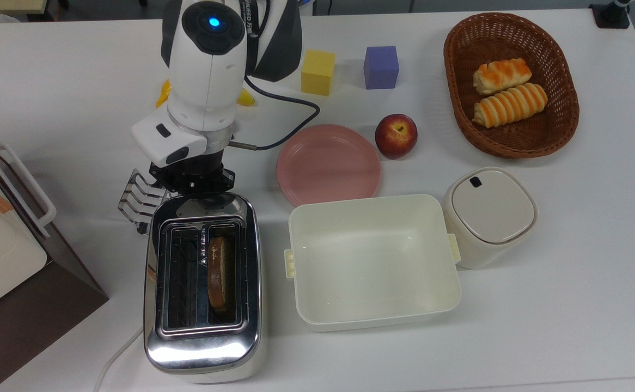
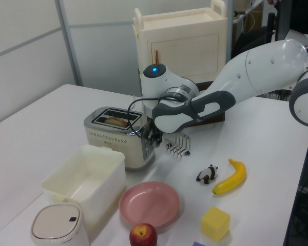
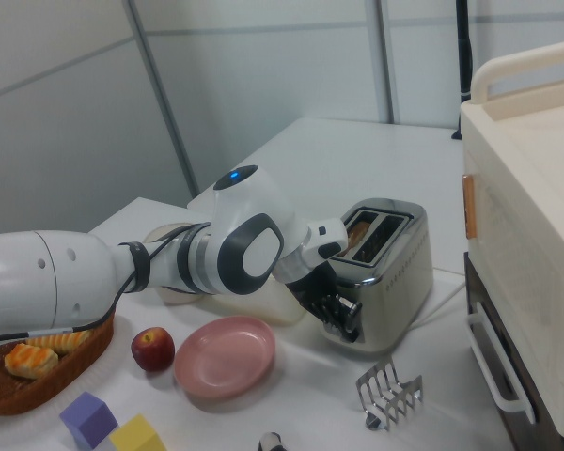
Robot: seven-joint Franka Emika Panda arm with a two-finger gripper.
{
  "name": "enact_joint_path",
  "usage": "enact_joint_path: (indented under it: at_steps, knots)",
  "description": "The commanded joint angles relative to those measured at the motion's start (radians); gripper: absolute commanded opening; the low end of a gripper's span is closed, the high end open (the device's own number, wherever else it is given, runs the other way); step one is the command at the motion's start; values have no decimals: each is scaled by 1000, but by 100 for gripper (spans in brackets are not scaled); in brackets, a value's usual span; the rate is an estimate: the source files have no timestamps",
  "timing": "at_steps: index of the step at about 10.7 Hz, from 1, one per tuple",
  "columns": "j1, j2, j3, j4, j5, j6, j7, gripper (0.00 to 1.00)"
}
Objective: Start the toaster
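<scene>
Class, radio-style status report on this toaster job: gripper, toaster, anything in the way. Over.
Gripper low against the toaster's control end. Bread slice sunk deep in one slot. Wire toast rack close beside the gripper, not blocking. Over.

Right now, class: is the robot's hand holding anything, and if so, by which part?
That cannot be told. The hand sits against the control end of the toaster, where the lever would be, but no grasp is visible.

Just below the black hand [image 1: 191, 185] in the top view, the chrome toaster [image 1: 203, 337] holds a brown bread slice [image 1: 220, 272]. The pink plate [image 1: 328, 163], red apple [image 1: 396, 135], yellow cube [image 1: 318, 72] and purple cube [image 1: 381, 67] sit on the white tabletop [image 1: 568, 283].
</scene>
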Motion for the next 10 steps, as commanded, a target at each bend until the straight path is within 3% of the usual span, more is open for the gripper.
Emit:
enact_joint_path:
  at_steps: [1,5,8,10]
  knots:
    - [-9,21,13,-11,-20,28,2,0]
    - [-11,12,11,-8,-15,27,3,0]
    - [-9,-88,13,1,5,4,10,0]
    - [-2,-158,13,22,55,-103,8,0]
